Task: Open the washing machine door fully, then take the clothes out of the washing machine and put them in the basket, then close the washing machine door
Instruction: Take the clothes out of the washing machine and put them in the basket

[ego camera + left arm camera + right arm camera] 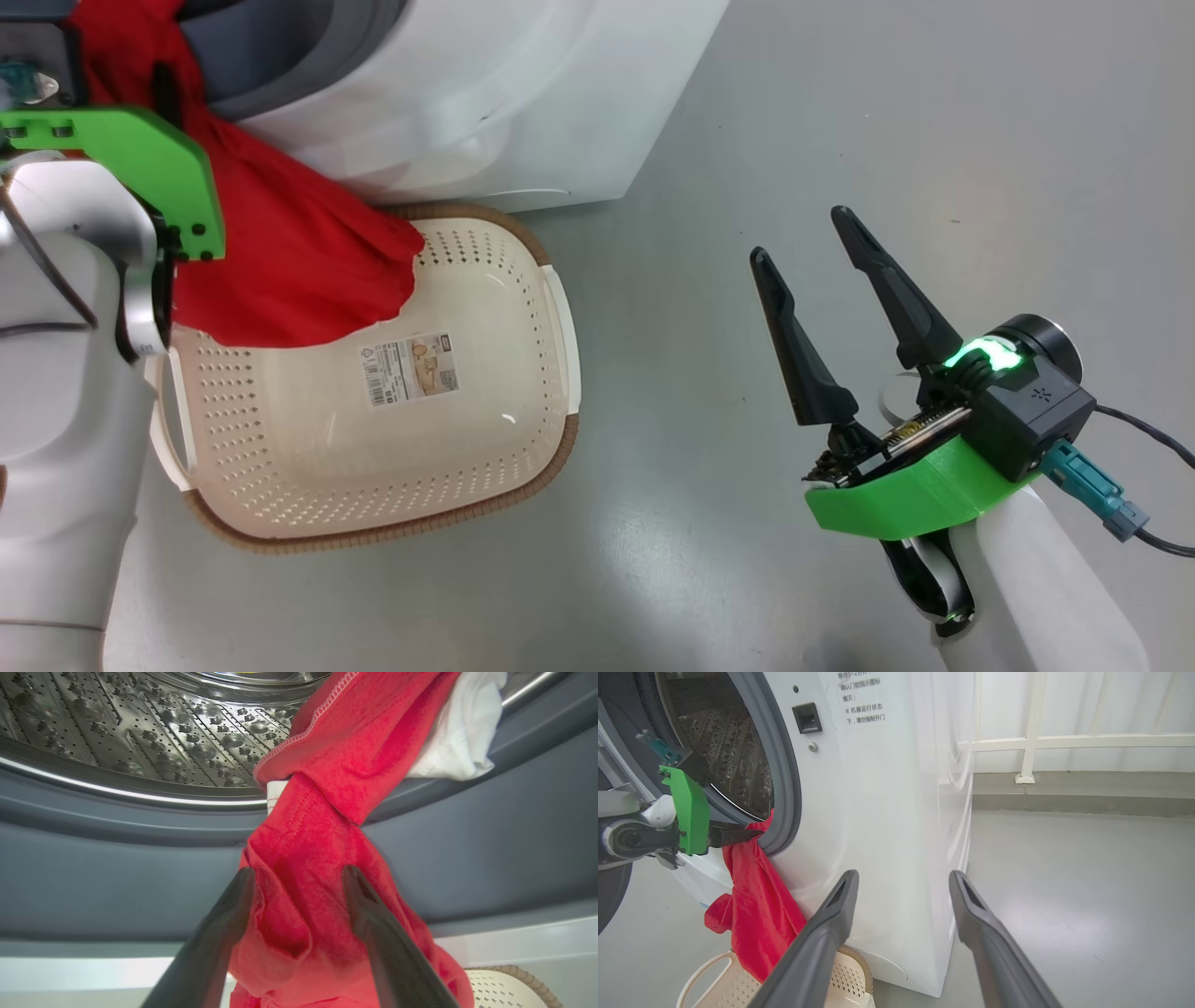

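Clothes (289, 252): bright red soft fabric garment with a white patch (462, 732) at its upper end. It hangs out of the mouth of the big white front-loading washing machine (523, 93). The upper part lies across the grey rubber ring (140, 877) at the lip of the perforated steel drum (163, 723). The lower part is draped over the far left corner of the small cream-white perforated plastic basket (308, 448).

Basket: brown rim, printed sticker (411, 371) on its bottom. It stands on the grey floor (840, 112) just near of the machine's front, and its bottom is bare apart from the sticker.

Left gripper (299, 877): at the machine's mouth, jaws wide, one dark finger on either side of the hanging red fabric, which is not pinched.

Right gripper (799, 233): above the floor, well to the right of the basket, jaws wide, holding nothing.
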You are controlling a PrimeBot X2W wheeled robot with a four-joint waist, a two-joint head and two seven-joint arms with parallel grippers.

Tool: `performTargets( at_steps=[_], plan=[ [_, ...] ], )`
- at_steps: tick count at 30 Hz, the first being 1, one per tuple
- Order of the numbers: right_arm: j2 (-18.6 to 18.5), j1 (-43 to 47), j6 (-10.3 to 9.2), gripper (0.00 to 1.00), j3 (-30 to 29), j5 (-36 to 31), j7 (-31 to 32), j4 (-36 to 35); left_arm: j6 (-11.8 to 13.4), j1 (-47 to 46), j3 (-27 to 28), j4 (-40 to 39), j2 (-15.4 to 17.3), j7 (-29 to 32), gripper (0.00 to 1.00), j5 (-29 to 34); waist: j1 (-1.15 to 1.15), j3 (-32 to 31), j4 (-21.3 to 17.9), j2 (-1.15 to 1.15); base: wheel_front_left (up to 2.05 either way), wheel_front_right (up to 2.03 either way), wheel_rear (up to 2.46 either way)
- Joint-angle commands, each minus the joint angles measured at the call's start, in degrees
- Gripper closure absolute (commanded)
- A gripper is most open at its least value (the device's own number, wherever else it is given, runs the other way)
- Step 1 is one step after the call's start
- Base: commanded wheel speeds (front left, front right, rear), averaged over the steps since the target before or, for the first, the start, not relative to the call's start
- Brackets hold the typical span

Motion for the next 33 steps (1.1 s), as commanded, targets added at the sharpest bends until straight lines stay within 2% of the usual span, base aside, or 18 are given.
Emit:
performTargets(
  at_steps=[1,3,4,8,18,24,33],
  plan=[
    [0.3,0.3,0.37,0.00,1.1,0.6,-0.4,-1.4,-0.1,-1.0,1.6,-0.5,3.3,0.5,0.00,-0.8,0.00,0.2,0.0,0.00,0.00,0.00,0.00],
    [0.3,0.3,0.37,0.00,1.1,0.5,-0.4,-1.4,-0.3,-1.0,1.6,-0.3,3.5,0.5,0.97,-1.0,0.00,0.3,0.1,0.00,0.00,0.00,0.00],
    [0.3,0.3,0.37,0.00,1.0,0.5,-0.4,-1.4,-0.6,-1.0,1.5,-0.2,3.5,0.4,1.00,-1.2,0.00,0.3,0.1,0.00,0.00,0.00,0.00],
    [0.3,0.3,0.37,0.00,1.0,0.4,-0.4,-1.4,-0.8,-0.9,1.3,-0.3,3.5,-0.7,1.00,-1.3,0.00,0.4,0.4,0.00,0.00,0.00,0.00],
    [0.3,0.9,0.37,0.00,0.4,-0.1,-0.4,-1.3,-1.5,0.9,2.4,-4.6,2.9,-9.1,1.00,-3.1,0.00,0.0,1.3,0.00,0.00,0.00,0.00],
    [0.3,1.4,0.37,0.00,-0.3,-0.6,-0.4,-1.4,-0.1,5.2,2.6,-9.5,2.8,-15.1,1.00,-2.9,0.00,-0.5,2.1,0.00,0.00,0.00,0.00],
    [0.3,1.6,0.37,0.00,-0.4,-1.0,-0.4,-1.3,-0.9,12.2,3.6,-19.5,2.1,-24.6,1.00,-4.3,0.00,-0.5,3.7,0.00,0.00,0.00,0.00]
  ],
)
